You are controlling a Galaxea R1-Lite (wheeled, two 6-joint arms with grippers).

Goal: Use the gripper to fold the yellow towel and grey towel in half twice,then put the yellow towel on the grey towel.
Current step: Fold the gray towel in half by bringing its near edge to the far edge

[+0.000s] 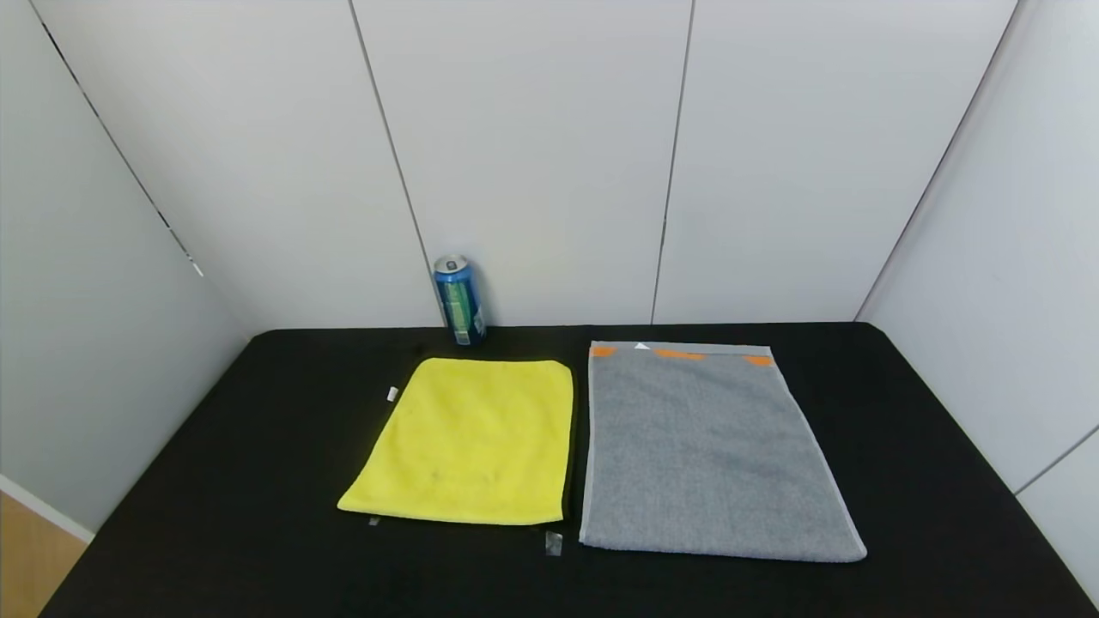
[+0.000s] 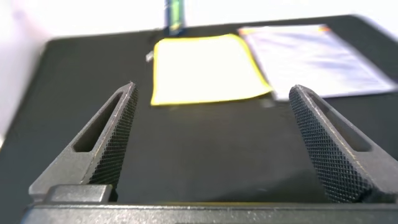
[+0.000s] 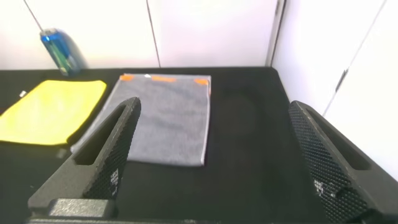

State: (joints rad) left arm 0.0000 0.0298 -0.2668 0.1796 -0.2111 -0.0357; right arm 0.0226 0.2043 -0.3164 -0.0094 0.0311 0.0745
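Observation:
The yellow towel (image 1: 472,442) lies flat and unfolded on the black table, left of centre. The grey towel (image 1: 708,451) lies flat beside it on the right, its orange patches and white tag along the far edge. Neither arm shows in the head view. My left gripper (image 2: 212,99) is open and empty above the table's near side, with the yellow towel (image 2: 205,67) and grey towel (image 2: 317,59) ahead of it. My right gripper (image 3: 212,115) is open and empty above the near right of the table, with the grey towel (image 3: 155,118) and yellow towel (image 3: 53,109) ahead.
A blue drink can (image 1: 459,300) stands at the back edge behind the yellow towel. Small tape scraps (image 1: 553,542) lie near the towels' front corners. White panels wall in the black table (image 1: 258,481) on three sides.

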